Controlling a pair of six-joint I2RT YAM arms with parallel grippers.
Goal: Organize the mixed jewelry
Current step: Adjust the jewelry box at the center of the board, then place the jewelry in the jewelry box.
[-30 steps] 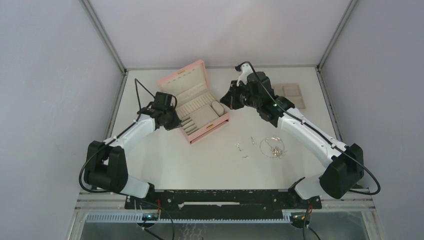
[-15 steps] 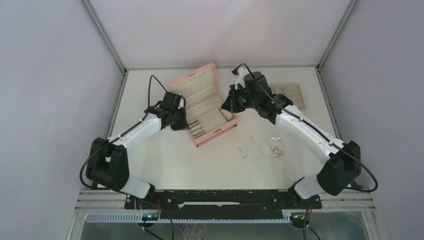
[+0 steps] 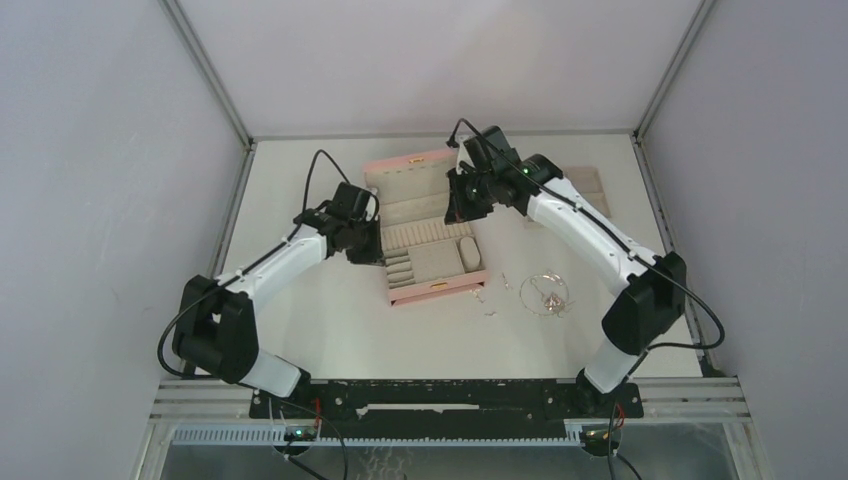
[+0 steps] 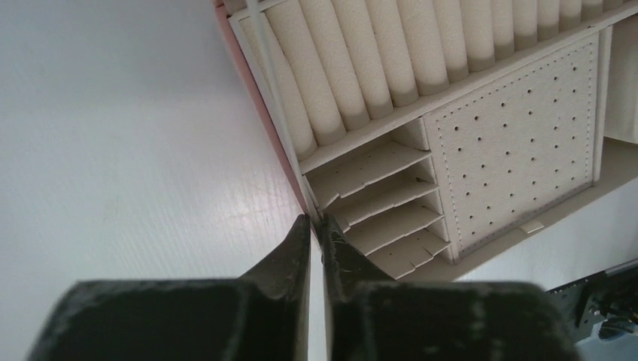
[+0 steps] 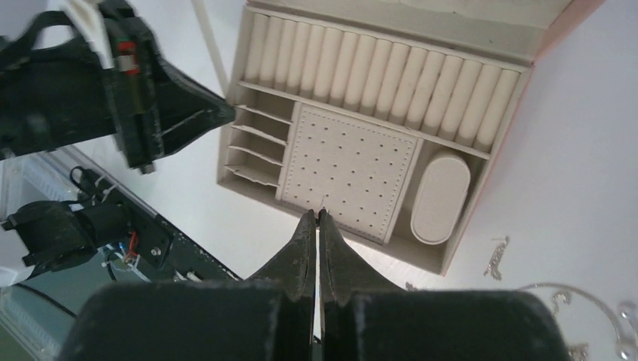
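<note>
The mixed jewelry lies on the white table to the right of the pink box (image 3: 432,291). It is a looped silver necklace (image 3: 545,295) and small silver bits (image 3: 489,296). The box stands open, with beige ring rolls and a perforated panel (image 5: 350,169) inside. My left gripper (image 3: 372,246) is just opening on the box's left wall (image 4: 242,71), one tip on each side (image 4: 316,219). The right gripper (image 3: 458,200) hovers over the box's back right part, shut (image 5: 317,214), with a hair-thin sliver at its tips. The right wrist view shows a small bit (image 5: 496,259) and the necklace (image 5: 583,304).
A flat beige compartment tray (image 3: 592,185) lies at the back right, partly behind the right arm. The box lid (image 3: 405,163) stands up at the back. An oval cushion (image 5: 441,198) fills the box's right compartment. The arm bases run along the near edge.
The pink box has turned clockwise and shifted right, now nearly square to the table. My left gripper moved right with it. The right gripper came down slightly over it.
</note>
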